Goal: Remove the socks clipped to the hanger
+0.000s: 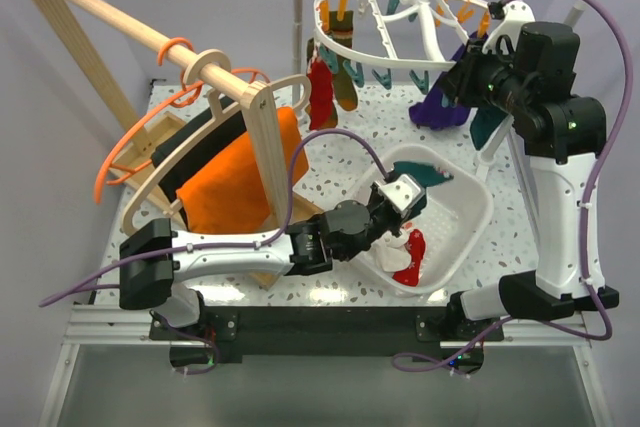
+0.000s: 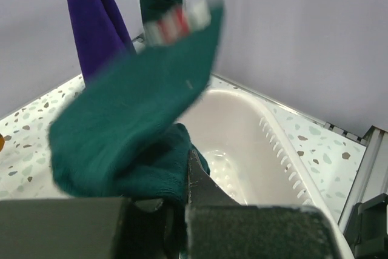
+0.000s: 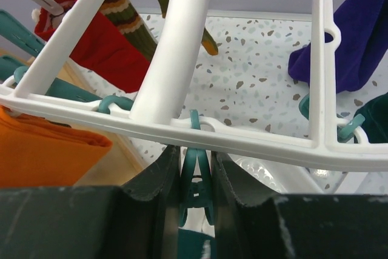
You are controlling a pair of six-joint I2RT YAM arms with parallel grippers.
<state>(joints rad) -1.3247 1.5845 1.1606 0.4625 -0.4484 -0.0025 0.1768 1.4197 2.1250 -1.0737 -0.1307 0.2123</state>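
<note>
Nearest me, my left tool (image 2: pixel 160 193) hangs over the white basket (image 1: pixel 478 209), pinching one teal sock (image 2: pixel 139 113) bunched between its fingers. One red and white sock (image 1: pixel 410 259) already lies in the basket. I judge this to be the drop-off step: the next move calls for spreading these fingers so the sock falls inside the rim. Farther out, above the bench (image 1: pixel 390 127), my right tool (image 3: pixel 195 210) is pressed against both sides of one teal clip (image 3: pixel 195 180) under the white hanger (image 3: pixel 242 134); I see no sock in that clip. On the hanger I count five socks for certain: one red sock (image 1: pixel 320 95), two striped socks (image 1: pixel 345 82), one purple sock (image 1: pixel 440 107) and one dark green sock (image 1: pixel 487 127).
</note>
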